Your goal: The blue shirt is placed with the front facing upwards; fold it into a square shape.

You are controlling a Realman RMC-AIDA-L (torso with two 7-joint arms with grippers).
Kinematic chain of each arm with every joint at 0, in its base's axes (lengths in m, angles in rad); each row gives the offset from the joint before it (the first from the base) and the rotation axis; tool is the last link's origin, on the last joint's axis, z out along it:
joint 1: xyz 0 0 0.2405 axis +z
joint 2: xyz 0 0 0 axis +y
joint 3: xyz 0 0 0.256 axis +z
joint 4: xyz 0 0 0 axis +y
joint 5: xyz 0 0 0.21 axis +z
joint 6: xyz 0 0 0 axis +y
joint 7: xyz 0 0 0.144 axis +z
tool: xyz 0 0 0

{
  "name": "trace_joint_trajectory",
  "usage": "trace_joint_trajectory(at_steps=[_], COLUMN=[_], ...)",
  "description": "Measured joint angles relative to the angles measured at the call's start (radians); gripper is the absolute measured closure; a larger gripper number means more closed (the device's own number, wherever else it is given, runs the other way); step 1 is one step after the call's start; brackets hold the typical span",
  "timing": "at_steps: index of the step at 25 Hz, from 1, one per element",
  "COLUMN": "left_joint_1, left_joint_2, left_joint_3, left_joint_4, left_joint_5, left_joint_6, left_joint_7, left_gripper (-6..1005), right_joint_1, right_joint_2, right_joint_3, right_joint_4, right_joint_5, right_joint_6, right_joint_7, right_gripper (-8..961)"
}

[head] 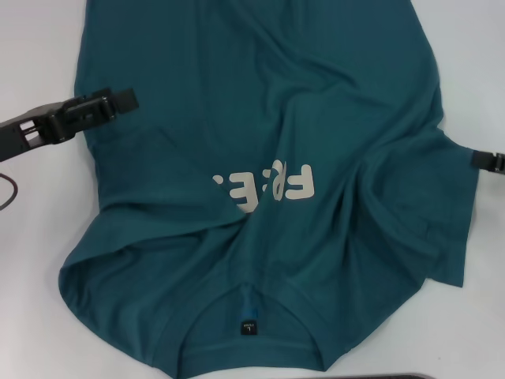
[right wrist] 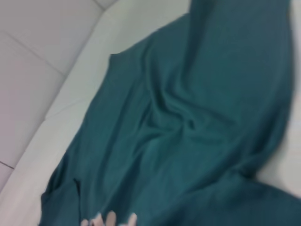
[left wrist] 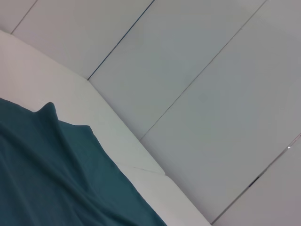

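The blue shirt (head: 260,103) lies front up on the white table (head: 31,47), wrinkled around its pale lettering (head: 268,185). Its round collar (head: 248,312) with a small dark label (head: 248,325) lies nearest me. My left gripper (head: 126,100) reaches in from the left and sits over the shirt's left edge. My right gripper (head: 480,160) shows only its black tip, at the outer corner of the sleeve (head: 450,229). The left wrist view shows a corner of the shirt (left wrist: 47,174). The right wrist view shows creased shirt (right wrist: 188,117) and a bit of lettering (right wrist: 108,219).
The table's edge (left wrist: 141,155) runs beside pale floor tiles (left wrist: 211,70) in the left wrist view. A dark cable (head: 6,189) loops at the far left of the head view. A dark strip (head: 394,377) shows at the near edge.
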Motion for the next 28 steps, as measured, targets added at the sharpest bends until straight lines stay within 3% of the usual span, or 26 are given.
trace_joint_trajectory(at_steps=[9, 28], left_joint_1=[0.004, 0.004], left_joint_2=[-0.004, -0.005], left_joint_3=[0.0, 0.0], left_joint_4=[0.0, 0.0], left_joint_5=[-0.002, -0.001], left_joint_6=[-0.02, -0.023], left_joint_7=[0.012, 0.021], left_gripper=[83, 90], right_joint_1=[0.002, 0.027], right_joint_2=[-0.001, 0.017], right_joint_3=[0.035, 0.028], right_joint_4=[0.007, 0.08], right_joint_5=[-0.136, -0.156], right_joint_6=[-0.018, 0.005], right_joint_7=[0.079, 0.081], right_gripper=[128, 128])
